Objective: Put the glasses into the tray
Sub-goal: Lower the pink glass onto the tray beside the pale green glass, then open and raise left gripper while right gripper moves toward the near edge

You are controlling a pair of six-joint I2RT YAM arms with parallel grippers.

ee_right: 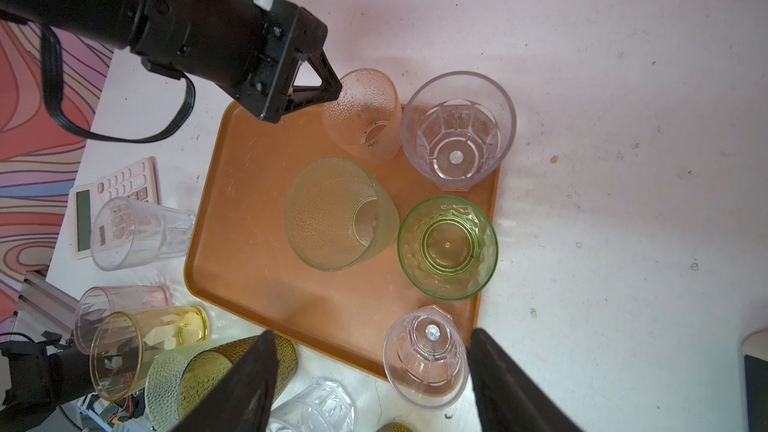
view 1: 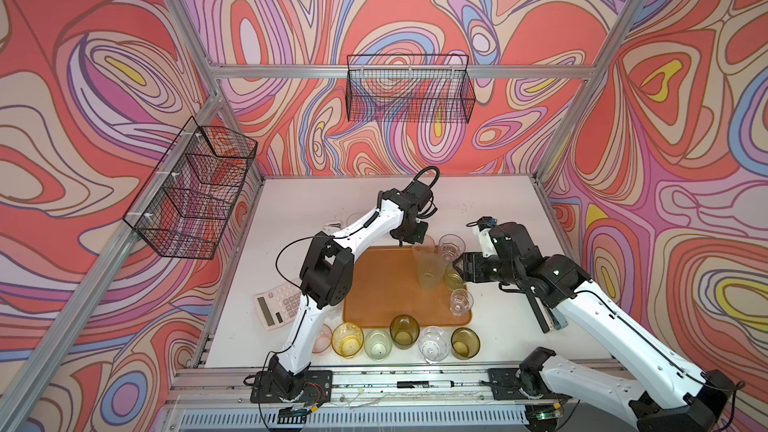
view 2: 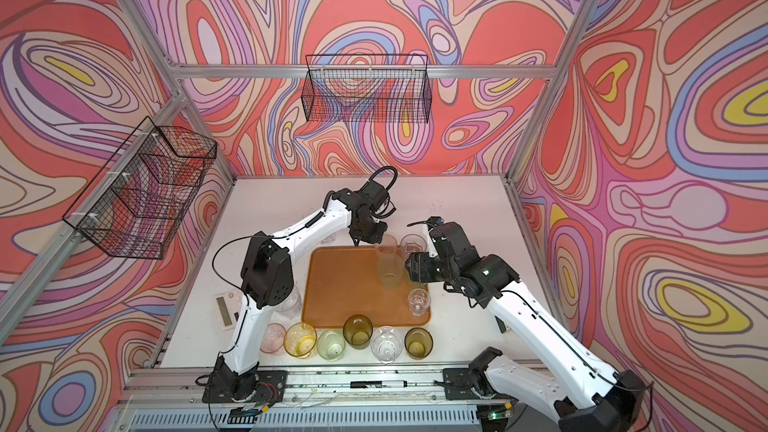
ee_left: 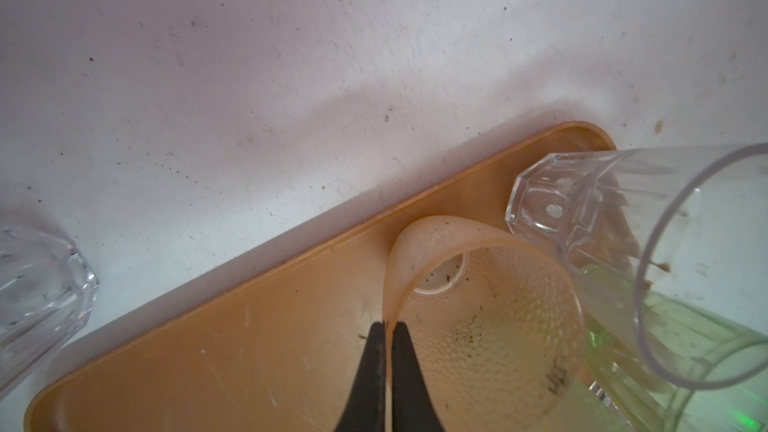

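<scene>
The orange-brown tray (view 1: 374, 288) lies mid-table. My left gripper (ee_left: 387, 324) is shut on the rim wall of a pink dimpled glass (ee_left: 490, 309) at the tray's far edge, one finger inside and one outside. In the right wrist view that pink glass (ee_right: 361, 118) leans beside a clear glass (ee_right: 457, 130). Also on the tray are a taller frosted green glass (view 1: 428, 270), a green glass (ee_right: 448, 247) and a small clear glass (ee_right: 424, 359). My right gripper (ee_right: 370, 331) hangs open above the tray's right side, holding nothing.
Several glasses stand in a row (view 1: 377, 344) on the table in front of the tray. A calculator (view 1: 274, 305) and a clear glass (view 2: 291, 301) lie by the left arm. Black wire baskets (view 1: 409, 91) hang on the walls.
</scene>
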